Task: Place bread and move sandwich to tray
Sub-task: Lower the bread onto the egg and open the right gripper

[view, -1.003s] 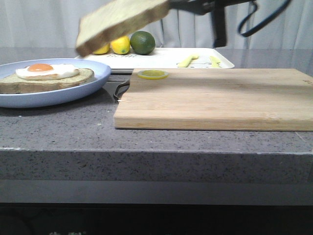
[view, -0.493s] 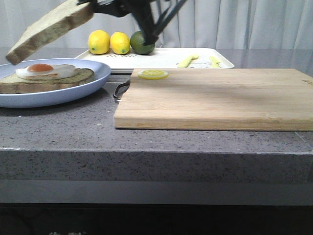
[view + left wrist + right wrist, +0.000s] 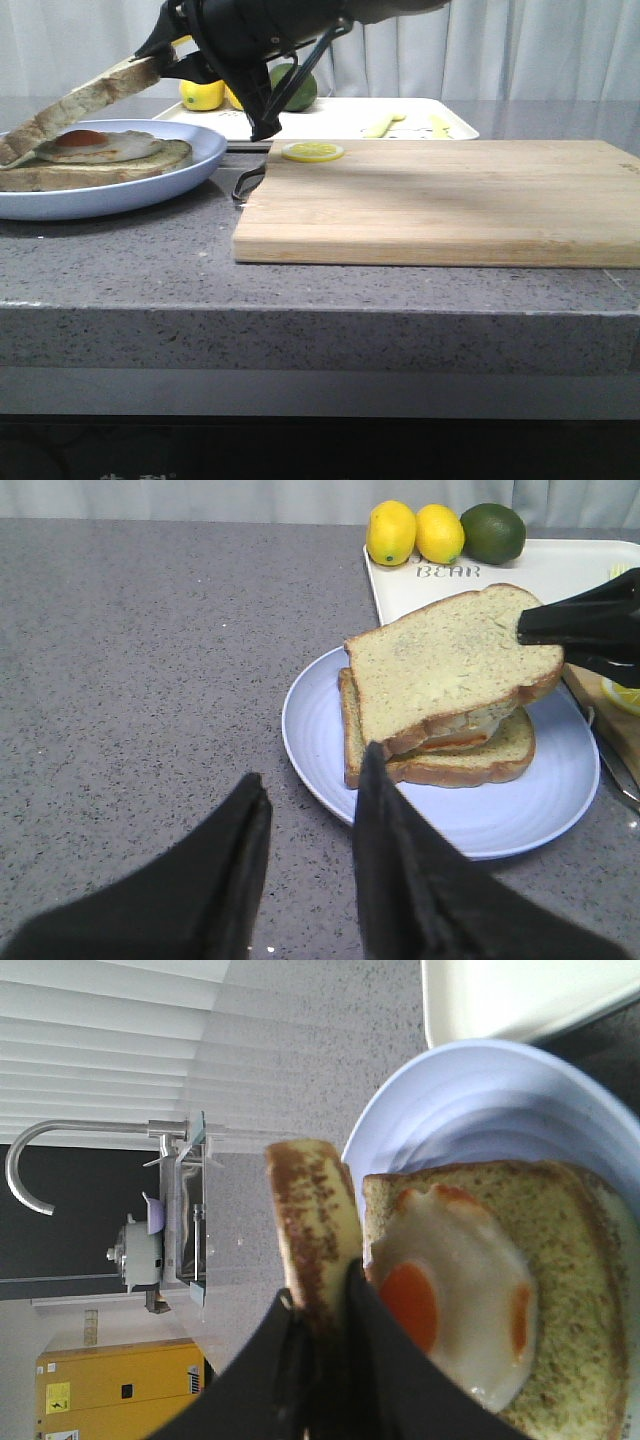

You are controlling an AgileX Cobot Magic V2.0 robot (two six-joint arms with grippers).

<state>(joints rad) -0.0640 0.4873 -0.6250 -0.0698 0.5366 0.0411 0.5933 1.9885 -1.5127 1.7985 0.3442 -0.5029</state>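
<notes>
My right gripper (image 3: 168,62) is shut on the bread (image 3: 85,100), gripping one edge of the slice. The bread tilts down to the left over the sandwich's lower slice, which bears the fried egg (image 3: 95,145) on the pale blue plate (image 3: 150,185). The bread's low end seems to touch that slice's left end. In the right wrist view the fingers (image 3: 365,1310) pinch the bread (image 3: 315,1210) beside the egg (image 3: 450,1290). My left gripper (image 3: 313,770) is open and empty over the counter, just short of the plate (image 3: 320,720). The white tray (image 3: 330,120) lies behind.
A wooden cutting board (image 3: 440,200) with a lemon slice (image 3: 312,151) lies right of the plate. Two lemons (image 3: 392,532) and a lime (image 3: 492,532) sit at the tray's end. Small yellow pieces (image 3: 385,124) lie on the tray.
My right gripper has carried the bread left and down, from high above the board's left end to over the egg. The bread's low end now reaches the lower slice.
</notes>
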